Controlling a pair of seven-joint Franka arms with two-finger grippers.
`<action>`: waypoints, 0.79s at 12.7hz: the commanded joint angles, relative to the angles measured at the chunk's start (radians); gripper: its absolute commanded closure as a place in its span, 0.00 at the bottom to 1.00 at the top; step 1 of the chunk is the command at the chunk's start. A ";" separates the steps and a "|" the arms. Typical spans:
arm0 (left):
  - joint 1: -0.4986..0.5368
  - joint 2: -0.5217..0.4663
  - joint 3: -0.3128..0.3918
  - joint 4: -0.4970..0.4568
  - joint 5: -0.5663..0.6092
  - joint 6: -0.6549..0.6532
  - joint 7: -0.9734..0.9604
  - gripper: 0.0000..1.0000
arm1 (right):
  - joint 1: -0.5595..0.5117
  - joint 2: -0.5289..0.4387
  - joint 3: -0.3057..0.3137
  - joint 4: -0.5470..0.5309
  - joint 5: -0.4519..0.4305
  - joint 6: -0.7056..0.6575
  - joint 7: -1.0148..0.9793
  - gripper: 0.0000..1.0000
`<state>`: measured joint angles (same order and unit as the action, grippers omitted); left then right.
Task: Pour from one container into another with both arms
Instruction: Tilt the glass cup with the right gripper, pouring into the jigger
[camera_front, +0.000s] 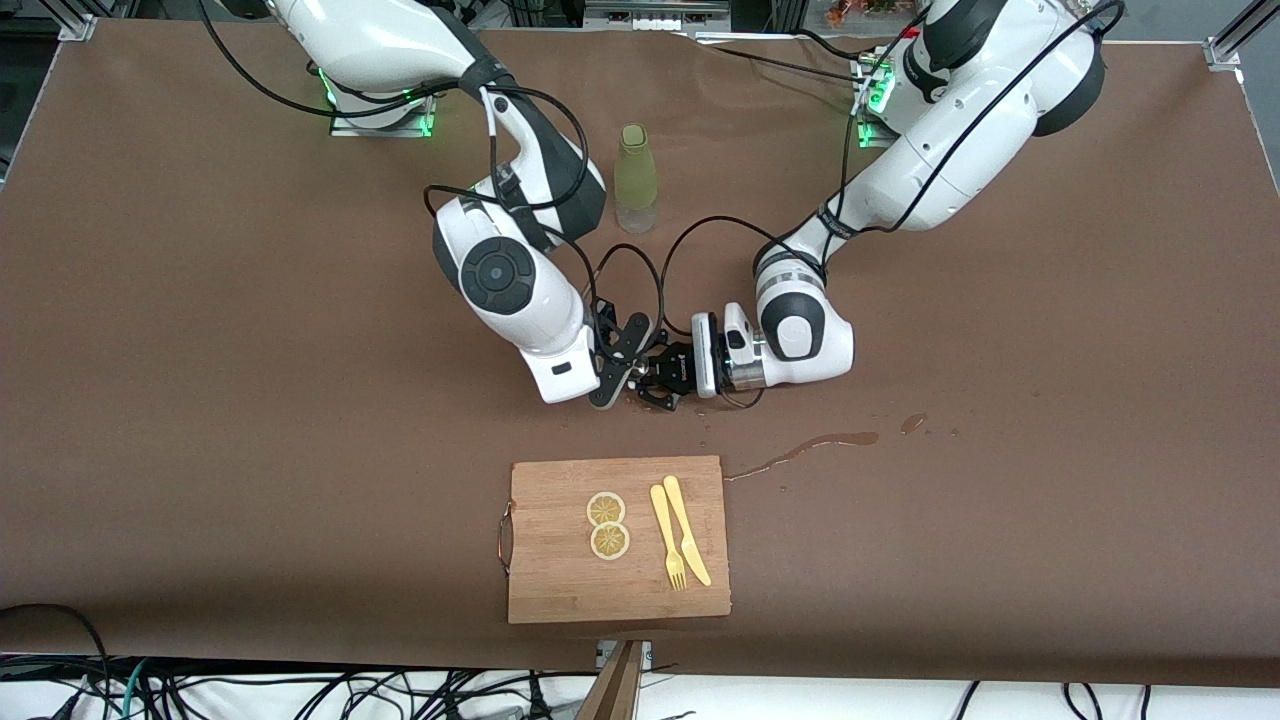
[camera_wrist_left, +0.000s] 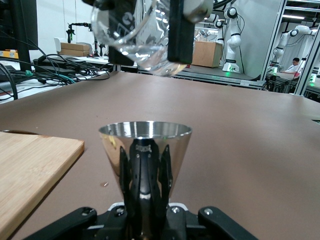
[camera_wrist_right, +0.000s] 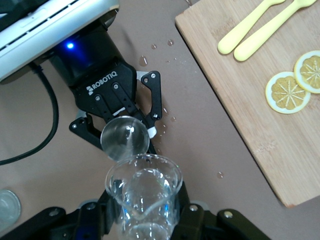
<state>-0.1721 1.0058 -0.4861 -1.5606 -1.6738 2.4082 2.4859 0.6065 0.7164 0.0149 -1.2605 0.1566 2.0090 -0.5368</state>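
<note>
The left gripper (camera_front: 668, 380) is clamped on a shiny metal cup (camera_wrist_left: 145, 150), low over the worktop (camera_front: 200, 350) at the cutting board's (camera_front: 560, 570) 12 o'clock. The right gripper (camera_front: 615, 368) is clamped on a tilted glass beaker (camera_wrist_right: 144, 192) just above it. In the front view both vessels are hidden among the grippers.

**Camera positions**

Front view: high, across the table (camera_front: 200, 350), facing the arm bases, angled steeply down; takes in the whole tabletop.

Left wrist view: very low, close, looking level along the table past the metal cup (camera_wrist_left: 145, 150) to the glass beaker (camera_wrist_left: 142, 40) above.

Right wrist view: close, looking straight down over the same beaker and cup.

All three share the cutting board (camera_front: 618, 540); the front and right wrist views also share its lemon slices (camera_wrist_right: 295, 82).
</note>
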 joint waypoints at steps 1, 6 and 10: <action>-0.012 0.025 -0.003 0.037 -0.040 0.016 0.037 1.00 | 0.028 0.005 -0.010 0.016 -0.055 -0.004 0.021 1.00; -0.012 0.036 -0.003 0.045 -0.040 0.016 0.039 1.00 | 0.035 0.003 -0.010 0.015 -0.118 -0.016 0.021 1.00; -0.012 0.037 -0.003 0.053 -0.040 0.016 0.039 1.00 | 0.051 0.001 -0.010 0.015 -0.160 -0.055 0.020 1.00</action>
<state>-0.1766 1.0226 -0.4847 -1.5426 -1.6739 2.4139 2.4870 0.6367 0.7166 0.0124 -1.2605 0.0234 1.9841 -0.5314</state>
